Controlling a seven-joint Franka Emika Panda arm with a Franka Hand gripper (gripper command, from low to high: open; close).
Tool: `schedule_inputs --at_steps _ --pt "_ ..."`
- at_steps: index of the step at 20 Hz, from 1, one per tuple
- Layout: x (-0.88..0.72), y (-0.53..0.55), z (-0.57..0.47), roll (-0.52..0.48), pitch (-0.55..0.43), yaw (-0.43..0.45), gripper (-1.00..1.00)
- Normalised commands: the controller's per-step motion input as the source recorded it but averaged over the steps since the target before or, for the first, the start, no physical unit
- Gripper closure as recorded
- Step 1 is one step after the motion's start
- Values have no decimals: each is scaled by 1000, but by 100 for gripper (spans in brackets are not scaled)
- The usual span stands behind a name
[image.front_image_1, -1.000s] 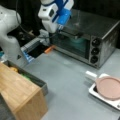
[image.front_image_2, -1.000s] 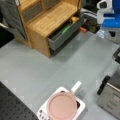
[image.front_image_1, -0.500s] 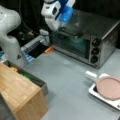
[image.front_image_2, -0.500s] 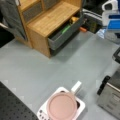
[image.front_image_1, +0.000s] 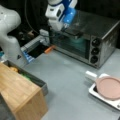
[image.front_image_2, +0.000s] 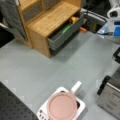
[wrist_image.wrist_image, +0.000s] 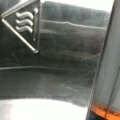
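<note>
Right now the gripper (image.front_image_1: 73, 32) sits at the upper middle of a front view, moving above the top front edge of the toaster oven (image.front_image_1: 86, 41), about where the door's handle (image.front_image_1: 73, 33) runs. Whether its fingers are closed on that handle or merely by it cannot be told; the blue-and-white wrist body covers them. The wrist view offers no help: it is filled with the oven's shiny metal skin and a hot-surface warning sign (wrist_image.wrist_image: 25, 23) at the upper left, with no fingertips showing.

The risk, as a judgement: contact on smooth metal could slip, or a pull off-line could drag the whole oven across the grey table (image.front_image_1: 67, 85). The orange-tipped tool (image.front_image_1: 49, 49) lies just beside the oven's lower left corner and could be knocked.

Elsewhere, the pink plate (image.front_image_2: 62, 106) rests on its white tray (image.front_image_2: 80, 106) at the bottom of a front view, well apart. The wooden cabinet (image.front_image_2: 50, 22) has its drawer (image.front_image_2: 65, 32) open; its contents are hard to make out. The oven is cut off in that view.
</note>
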Motion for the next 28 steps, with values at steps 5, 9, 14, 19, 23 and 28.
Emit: schedule_inputs --at_steps 5,9,14,19,23,28 --pt "52 143 -131 55 -44 -59 -100" --pt "-14 181 -281 86 -76 -64 -100" --pt "-91 106 -309 127 -115 -68 -100" --pt "-154 -36 -260 164 -140 -57 -100" --pt "-180 -200 -270 209 -143 -13 -100" --pt "-173 -381 -285 290 -130 6 -100"
